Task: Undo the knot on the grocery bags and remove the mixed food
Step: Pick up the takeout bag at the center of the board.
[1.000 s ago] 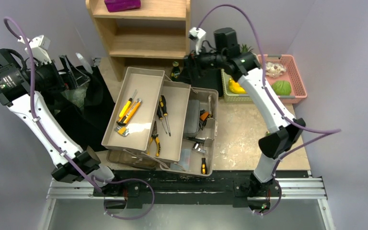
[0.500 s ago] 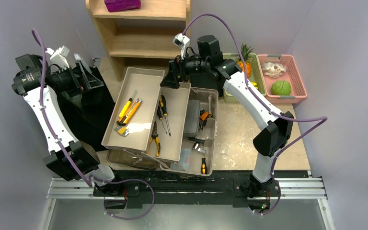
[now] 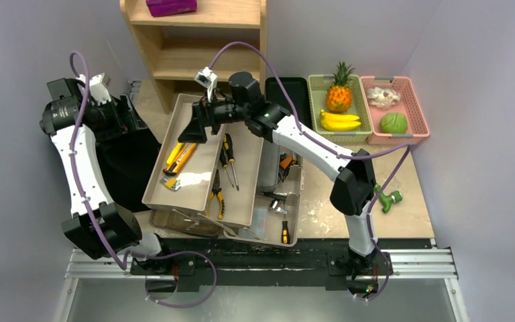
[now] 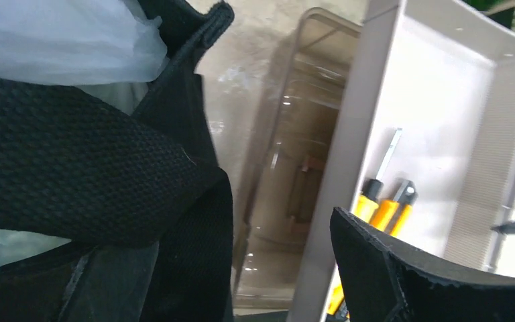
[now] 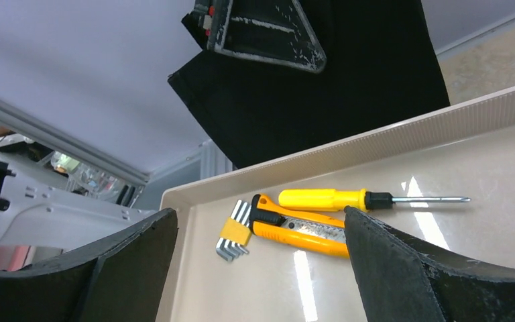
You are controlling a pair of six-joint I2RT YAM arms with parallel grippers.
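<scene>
The black cloth grocery bag [image 3: 129, 164] lies slumped at the table's left side. My left gripper [image 3: 122, 115] hovers at its far end, open. In the left wrist view a woven black strap [image 4: 74, 168] crosses in front of the left finger, and the crinkly see-through plastic bag [image 4: 53, 40] shows at top left. The right finger [image 4: 402, 275] stands well apart from the cloth. My right gripper [image 3: 191, 129] is stretched over the beige tray [image 3: 204, 107], open [image 5: 260, 221] and holding nothing. A green bottle [image 3: 389, 200] lies at the right.
The beige tray [image 5: 442, 268] holds a yellow screwdriver [image 5: 328, 198], a utility knife [image 5: 295, 231] and hex keys [image 5: 231, 236]. More tool trays [image 3: 245, 174] fill the middle. A wooden shelf [image 3: 198, 47], a flat black tray [image 3: 288, 94], a green basket [image 3: 316, 127] and a pink basket [image 3: 419, 114] stand behind.
My right arm has swung left from the baskets to above the beige tray. My left gripper has moved right, onto the far end of the black bag. The green bottle has come into sight.
</scene>
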